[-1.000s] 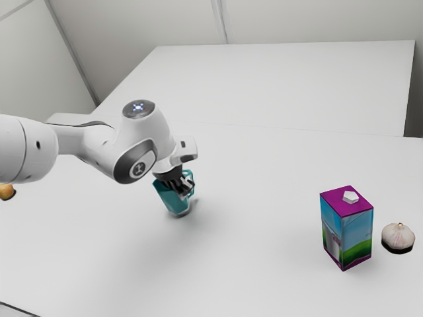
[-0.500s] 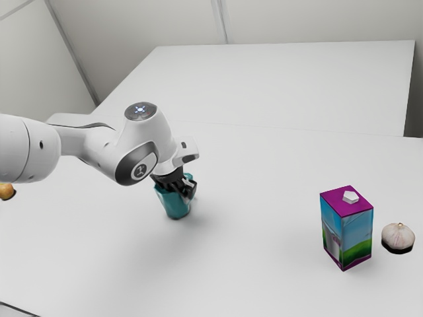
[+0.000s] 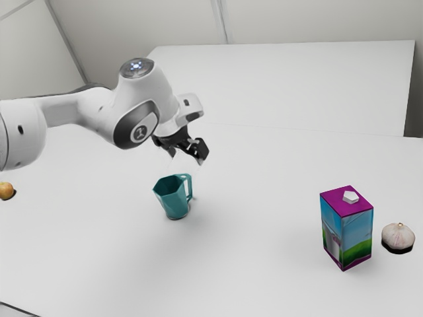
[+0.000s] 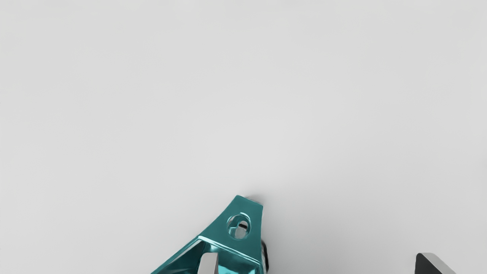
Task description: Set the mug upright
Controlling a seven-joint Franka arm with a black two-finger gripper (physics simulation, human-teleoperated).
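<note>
The teal mug (image 3: 173, 198) stands upright on the table in the exterior view, its opening facing up and its handle toward the exterior view's right. Above its rim hangs my gripper (image 3: 184, 153), apart from the mug, with its fingers spread and nothing held. In the wrist view the mug (image 4: 249, 245) shows its handle and part of its opening at the bottom edge. The gripper (image 4: 319, 264) is open there, one fingertip overlapping the view of the mug's opening and the other well off to the side over the table.
A purple-topped carton (image 3: 346, 228) stands on the table (image 3: 264, 277) toward the exterior view's right, with a garlic bulb (image 3: 398, 236) beside it. A small orange-brown round item (image 3: 6, 191) lies at the exterior view's far left.
My gripper has risen off the mug, leaving it standing on the table. Earlier the mug was slightly more tilted, with the fingers at its rim.
</note>
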